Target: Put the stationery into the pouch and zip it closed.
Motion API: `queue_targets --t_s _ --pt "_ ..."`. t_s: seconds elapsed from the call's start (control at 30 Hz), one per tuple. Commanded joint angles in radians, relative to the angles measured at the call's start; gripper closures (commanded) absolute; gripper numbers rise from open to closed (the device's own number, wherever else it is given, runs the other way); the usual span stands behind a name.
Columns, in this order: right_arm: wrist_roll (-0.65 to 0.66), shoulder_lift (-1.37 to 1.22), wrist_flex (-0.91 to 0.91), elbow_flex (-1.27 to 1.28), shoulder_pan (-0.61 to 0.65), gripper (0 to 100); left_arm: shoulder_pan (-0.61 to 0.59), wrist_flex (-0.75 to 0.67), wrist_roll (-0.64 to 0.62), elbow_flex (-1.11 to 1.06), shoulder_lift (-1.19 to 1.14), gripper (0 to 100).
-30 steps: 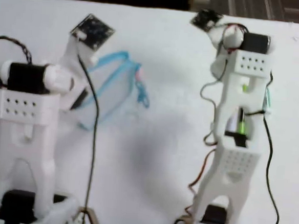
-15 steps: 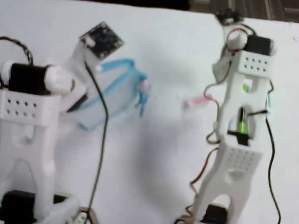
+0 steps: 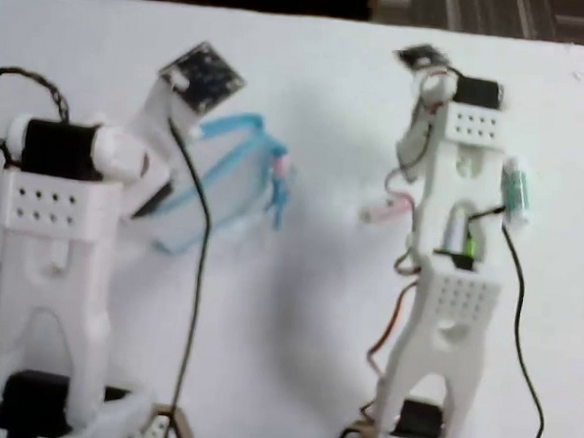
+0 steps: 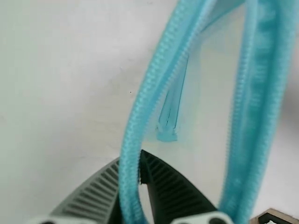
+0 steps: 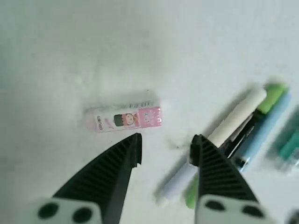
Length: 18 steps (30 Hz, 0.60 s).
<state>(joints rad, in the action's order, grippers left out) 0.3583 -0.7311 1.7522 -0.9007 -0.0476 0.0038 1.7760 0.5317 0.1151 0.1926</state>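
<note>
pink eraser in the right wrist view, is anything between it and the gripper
Nothing visible does. The small pink-and-white rectangular eraser lies bare on the white table, just beyond the open right gripper. The white, green and blue pens lie to one side, apart from it.

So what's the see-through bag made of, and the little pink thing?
The pouch looks like clear soft plastic: the table shows through. Its blue zipper looks like woven tape with fine teeth. The eraser is probably rubber in a printed paper sleeve.
</note>
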Motion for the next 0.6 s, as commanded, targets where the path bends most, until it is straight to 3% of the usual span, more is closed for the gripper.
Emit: queue_targets --t_s 0.0,0.07,0.17,0.3,0.57 --pt "-0.574 0.163 0.019 0.081 0.056 82.5 -0.001 -0.023 -0.008 -0.031 -0.117 98" --pt "-0.75 0.217 0.015 0.161 0.102 81.7 -0.001 -0.026 -0.008 -0.031 -0.119 98" --pt "-0.865 0.226 0.015 0.238 0.154 80.7 -0.001 -0.026 -0.008 -0.031 -0.12 98" --pt "-0.868 0.183 -0.005 0.273 0.165 80.7 -0.001 -0.023 -0.009 -0.031 -0.12 98" --pt "-0.878 0.139 -0.064 0.281 0.071 80.8 -0.005 -0.018 -0.064 -0.037 -0.122 98"
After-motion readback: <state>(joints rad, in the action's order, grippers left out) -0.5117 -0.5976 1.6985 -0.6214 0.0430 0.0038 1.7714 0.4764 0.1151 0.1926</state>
